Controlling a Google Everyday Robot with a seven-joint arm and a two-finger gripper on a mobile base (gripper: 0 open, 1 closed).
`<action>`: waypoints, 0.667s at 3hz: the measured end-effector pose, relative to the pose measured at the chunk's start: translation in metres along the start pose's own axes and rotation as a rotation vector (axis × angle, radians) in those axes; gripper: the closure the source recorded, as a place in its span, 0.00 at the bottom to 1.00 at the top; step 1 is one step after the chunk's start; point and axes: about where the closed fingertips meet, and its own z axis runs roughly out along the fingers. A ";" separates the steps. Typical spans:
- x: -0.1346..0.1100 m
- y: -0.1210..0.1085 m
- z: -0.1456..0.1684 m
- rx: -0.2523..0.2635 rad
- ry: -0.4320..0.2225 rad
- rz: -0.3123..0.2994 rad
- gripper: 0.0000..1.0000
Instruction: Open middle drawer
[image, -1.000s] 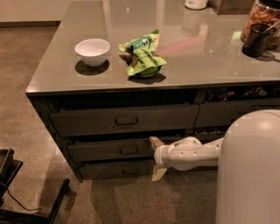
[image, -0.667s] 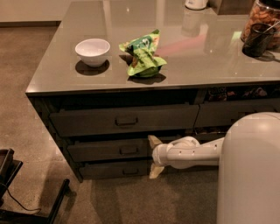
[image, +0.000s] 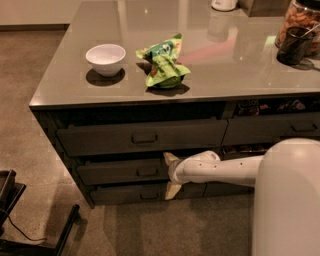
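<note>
The middle drawer is the dark grey-brown front of medium height in the left stack under the counter. Its small loop handle sits at its centre. The taller top drawer is above it and the slimmer bottom drawer is below. My gripper is on a white arm reaching in from the right. It is in front of the middle drawer's right end, just right of the handle. Its fingers are spread one above the other, open and empty.
On the countertop are a white bowl, a green snack bag, a dark cup and a jar. More drawers are on the right. My white body fills the lower right. A black stand is at the lower left.
The gripper has moved a little to the left along the middle drawer front, closer to the handle. The drawers have not moved.
</note>
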 end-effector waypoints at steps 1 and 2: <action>0.006 -0.014 0.018 -0.049 0.002 0.004 0.00; 0.018 -0.028 0.030 -0.077 0.010 0.012 0.00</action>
